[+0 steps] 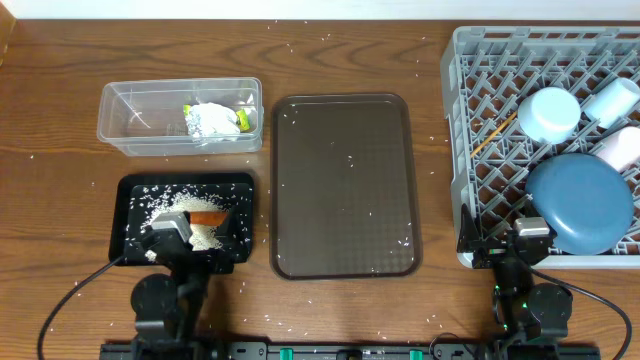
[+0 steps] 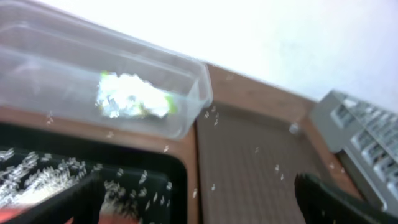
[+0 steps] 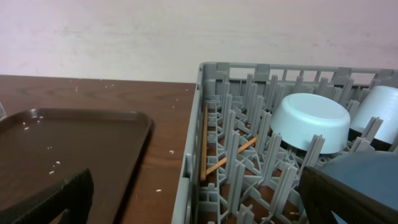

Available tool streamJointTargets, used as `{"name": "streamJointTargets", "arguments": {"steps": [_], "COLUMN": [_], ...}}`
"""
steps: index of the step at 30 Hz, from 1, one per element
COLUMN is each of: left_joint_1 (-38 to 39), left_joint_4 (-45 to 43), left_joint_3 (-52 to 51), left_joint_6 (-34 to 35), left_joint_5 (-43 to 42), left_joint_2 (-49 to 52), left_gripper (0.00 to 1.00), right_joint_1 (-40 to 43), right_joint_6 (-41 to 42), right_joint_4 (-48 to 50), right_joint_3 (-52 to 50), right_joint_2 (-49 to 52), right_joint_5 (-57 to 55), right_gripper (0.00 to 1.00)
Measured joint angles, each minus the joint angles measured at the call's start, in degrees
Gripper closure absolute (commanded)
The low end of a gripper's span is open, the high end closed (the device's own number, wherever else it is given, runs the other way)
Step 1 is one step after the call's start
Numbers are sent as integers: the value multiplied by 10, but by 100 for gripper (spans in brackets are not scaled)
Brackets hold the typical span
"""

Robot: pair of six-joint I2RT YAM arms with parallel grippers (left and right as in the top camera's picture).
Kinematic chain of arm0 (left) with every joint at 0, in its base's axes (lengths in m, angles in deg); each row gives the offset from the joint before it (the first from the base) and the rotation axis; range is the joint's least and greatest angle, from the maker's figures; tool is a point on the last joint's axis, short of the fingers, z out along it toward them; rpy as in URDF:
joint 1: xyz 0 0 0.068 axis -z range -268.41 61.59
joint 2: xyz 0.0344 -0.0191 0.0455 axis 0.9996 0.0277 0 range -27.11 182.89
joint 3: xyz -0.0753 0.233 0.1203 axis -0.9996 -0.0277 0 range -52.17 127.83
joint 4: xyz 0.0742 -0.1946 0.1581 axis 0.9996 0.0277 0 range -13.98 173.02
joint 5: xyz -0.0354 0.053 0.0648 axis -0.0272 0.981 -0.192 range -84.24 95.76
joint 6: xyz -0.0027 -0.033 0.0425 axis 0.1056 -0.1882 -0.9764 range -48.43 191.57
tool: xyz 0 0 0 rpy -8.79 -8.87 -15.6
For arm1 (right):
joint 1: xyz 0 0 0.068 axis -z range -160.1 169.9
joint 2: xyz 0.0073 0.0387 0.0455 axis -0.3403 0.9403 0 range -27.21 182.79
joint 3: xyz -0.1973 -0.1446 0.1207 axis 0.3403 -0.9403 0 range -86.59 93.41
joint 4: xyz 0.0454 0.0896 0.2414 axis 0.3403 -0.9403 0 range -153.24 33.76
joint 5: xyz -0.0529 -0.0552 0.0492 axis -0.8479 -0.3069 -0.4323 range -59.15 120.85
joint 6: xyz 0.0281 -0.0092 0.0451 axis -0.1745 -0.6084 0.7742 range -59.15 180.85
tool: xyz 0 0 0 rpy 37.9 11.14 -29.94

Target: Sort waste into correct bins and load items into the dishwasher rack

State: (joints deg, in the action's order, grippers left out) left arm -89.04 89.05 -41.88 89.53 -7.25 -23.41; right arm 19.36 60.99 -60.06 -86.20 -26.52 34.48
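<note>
- The left hand (image 2: 199,208) is spread wide with nothing between its fingers, and hangs over the near part of the black tray (image 1: 128,192).
- The black tray sits near left on the tabletop (image 1: 60,80). It holds white rice grains (image 1: 158,205) and a small orange carrot (image 1: 208,217).
- The clear tub (image 1: 125,125) lies beyond the black tray, with the crumpled wrapper (image 1: 213,120) in its right half.
- The brown serving tray (image 1: 345,200) lies in the middle, with a few stray grains on it.
- The right hand (image 3: 199,205) is also wide open and empty, at the near left corner of the grey rack (image 1: 452,150).
- In the rack, the dark-blue plate (image 1: 580,205) is nearest. The upturned light-blue bowl (image 1: 548,112) is farther back, and the light-blue cup (image 1: 610,98) is to its right. The white cup (image 1: 620,148) is at the right edge, and the chopsticks (image 1: 493,133) lie left of the bowl.
</note>
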Motion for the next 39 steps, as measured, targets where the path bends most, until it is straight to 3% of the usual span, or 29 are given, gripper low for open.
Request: {"name": "streamJointTargets", "arguments": {"steps": [7, 20, 39], "left_joint_1": [0, 0, 0], "left_joint_4": [-110, -107, -106], "left_joint_3": [-83, -87, -87], "left_joint_6": [2, -3, -59], "left_joint_5": [-5, 79, 92], "left_joint_2": [-29, -31, -31], "left_gripper": [2, 2, 2], "right_joint_1": [0, 0, 0], "right_joint_6": [0, 0, 0], "right_joint_4": [0, 0, 0], "right_joint_3": [0, 0, 0], "right_joint_2": [0, 0, 0], "right_joint_5": [0, 0, 0], "right_gripper": [1, 1, 1]}}
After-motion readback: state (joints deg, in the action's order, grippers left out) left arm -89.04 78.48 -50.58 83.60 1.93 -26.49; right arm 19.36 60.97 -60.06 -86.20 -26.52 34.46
